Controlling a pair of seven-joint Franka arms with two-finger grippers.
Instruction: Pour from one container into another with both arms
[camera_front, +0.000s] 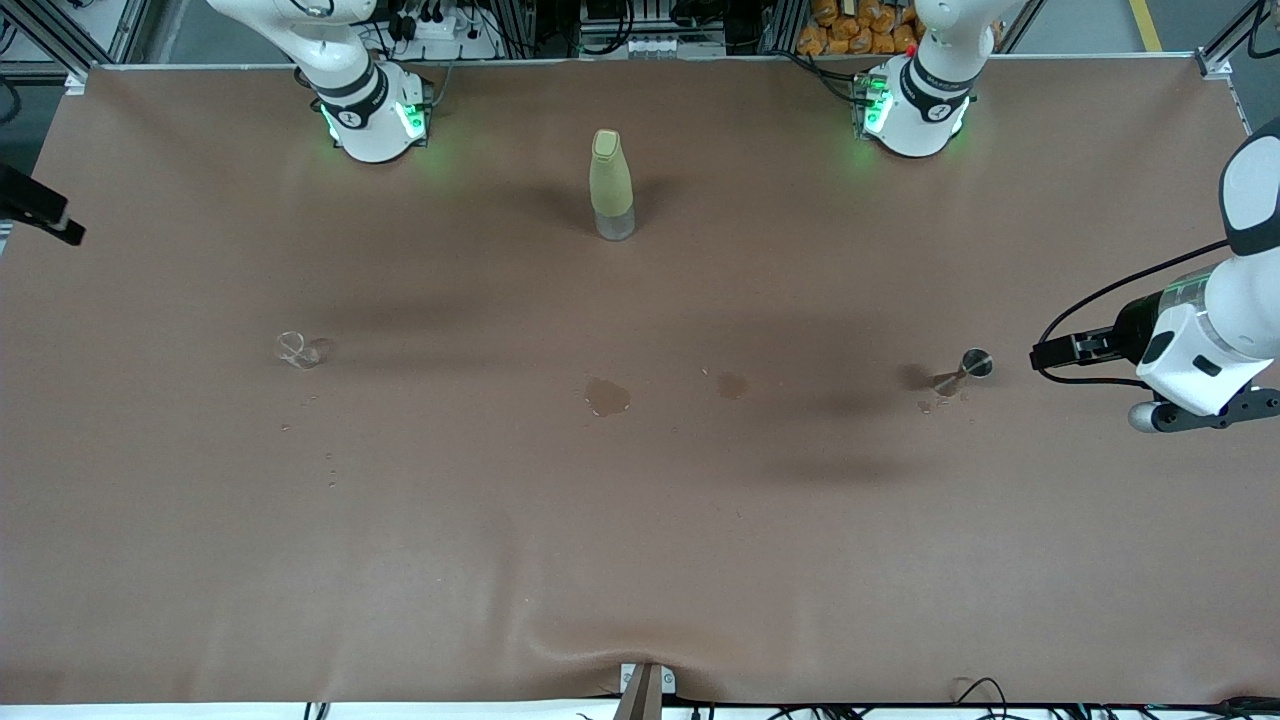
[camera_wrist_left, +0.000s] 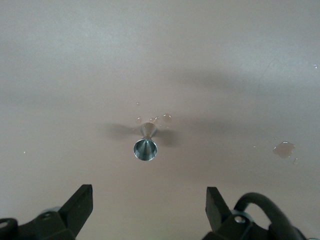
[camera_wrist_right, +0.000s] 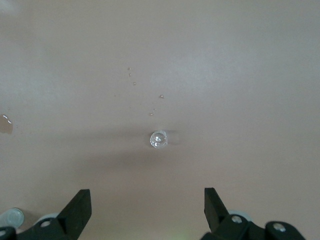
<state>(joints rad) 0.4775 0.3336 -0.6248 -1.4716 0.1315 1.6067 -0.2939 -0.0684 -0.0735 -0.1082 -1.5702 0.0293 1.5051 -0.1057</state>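
Observation:
The tiny clear glass cup (camera_front: 300, 350) stands on the brown table toward the right arm's end; in the right wrist view the cup (camera_wrist_right: 158, 139) sits ahead of the open fingers, apart from them. My right gripper (camera_wrist_right: 147, 200) is open and empty, and shows only as a black tip (camera_front: 40, 212) at the table's edge. The silvery jigger (camera_front: 968, 368) stands toward the left arm's end, its round mouth (camera_wrist_left: 145, 149) showing. My left gripper (camera_front: 1048, 353) hangs high above the table, well away from the jigger. It is open and empty (camera_wrist_left: 149, 199).
A tall yellow-green bottle (camera_front: 611, 185) stands mid-table, close to the robots' bases. Two wet patches (camera_front: 607, 397) (camera_front: 731, 385) lie between cup and jigger, and small droplets dot the table near both. The table cover is wrinkled at the edge nearest the front camera (camera_front: 640, 650).

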